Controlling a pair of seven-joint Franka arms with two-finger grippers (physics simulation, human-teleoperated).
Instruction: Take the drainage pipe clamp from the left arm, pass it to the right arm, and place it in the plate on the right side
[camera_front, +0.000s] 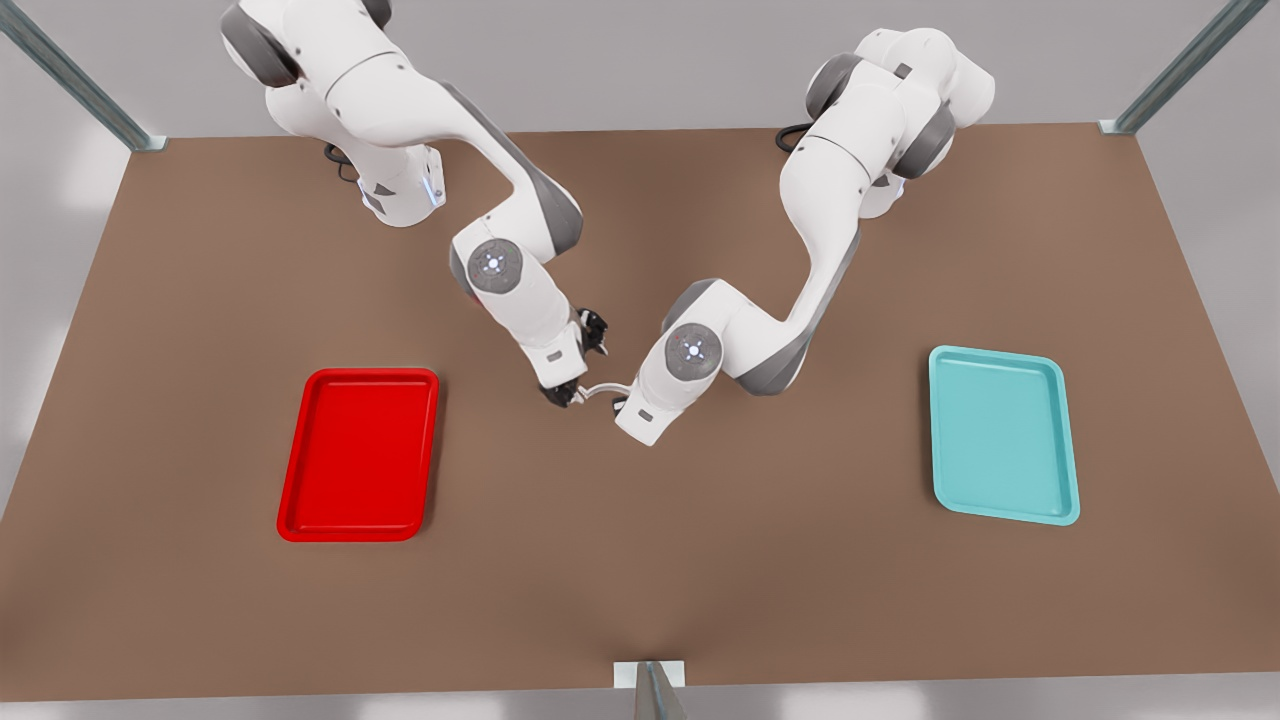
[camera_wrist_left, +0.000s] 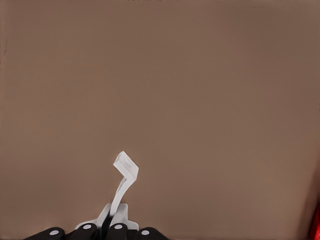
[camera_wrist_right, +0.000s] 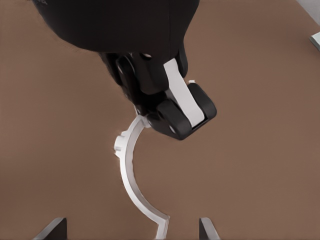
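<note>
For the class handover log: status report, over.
Left gripper shut on drainage pipe clamp. Right gripper open, straddling its free end. No obstacle seen toward the plate.

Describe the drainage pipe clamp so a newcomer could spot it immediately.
On the brown table, midway between the red tray and the teal tray, the left gripper and right gripper meet. The drainage pipe clamp is the thin white half-ring bridging them, pinched by the left one; its neighbours are black.

Quick count: two arms (camera_front: 520, 290) (camera_front: 760, 340), two trays, one red plate (camera_front: 360, 455) and one teal (camera_front: 1003, 435), plus seemingly just one clamp (camera_front: 598, 390), on one desk (camera_front: 640, 580).
</note>
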